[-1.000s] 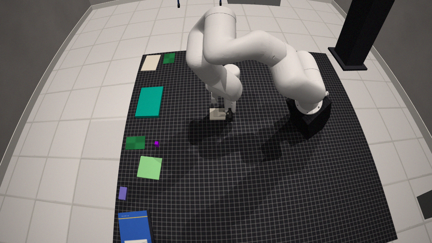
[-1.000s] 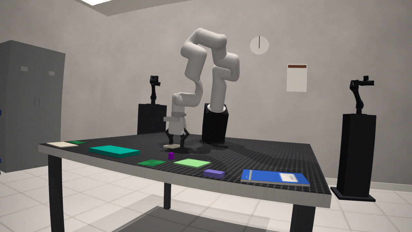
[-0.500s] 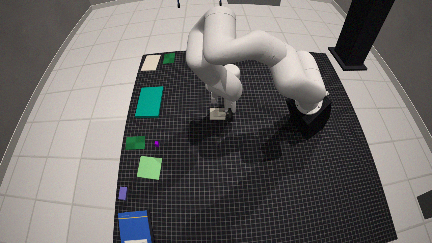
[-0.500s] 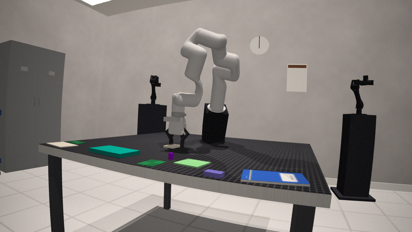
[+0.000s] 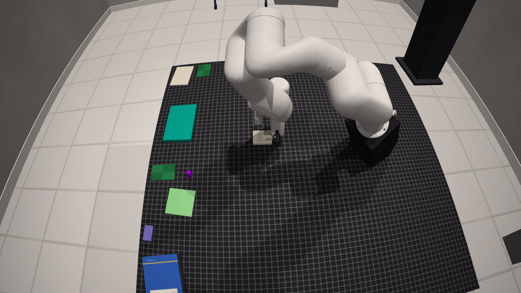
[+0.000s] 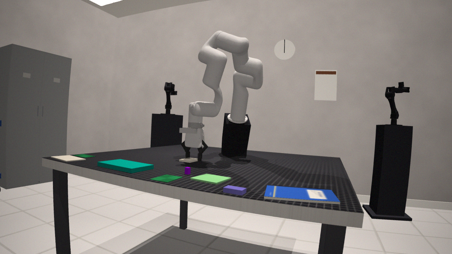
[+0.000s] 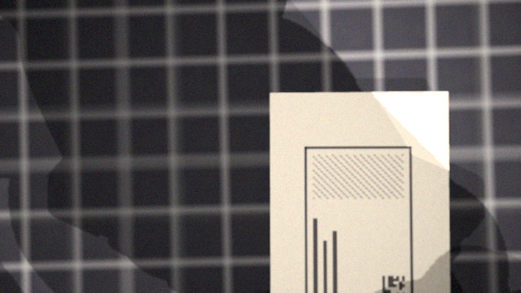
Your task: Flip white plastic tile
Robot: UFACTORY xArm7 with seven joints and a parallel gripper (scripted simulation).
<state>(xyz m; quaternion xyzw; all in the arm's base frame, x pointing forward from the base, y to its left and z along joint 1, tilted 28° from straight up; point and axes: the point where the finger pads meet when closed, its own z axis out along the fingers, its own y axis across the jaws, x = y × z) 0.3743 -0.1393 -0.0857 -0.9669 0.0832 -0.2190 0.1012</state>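
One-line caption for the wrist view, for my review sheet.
White tile lying flat on the gridded mat, printed face up, partly shadowed.

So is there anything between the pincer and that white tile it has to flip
Nothing visible. The open pincer hangs directly over the white tile, fingers straddling it, with only mat around. The nearest other piece, a flat teal block, sits apart toward the table's front edge.

Plain grey walls close the room over a floor (image 6: 104, 217) of pale square tiles. A tall grey cabinet (image 6: 34, 113) stands at the left. On the back wall hang a round clock (image 6: 284, 49) and a white poster (image 6: 325, 85). A ceiling light (image 6: 104, 1) glows overhead.
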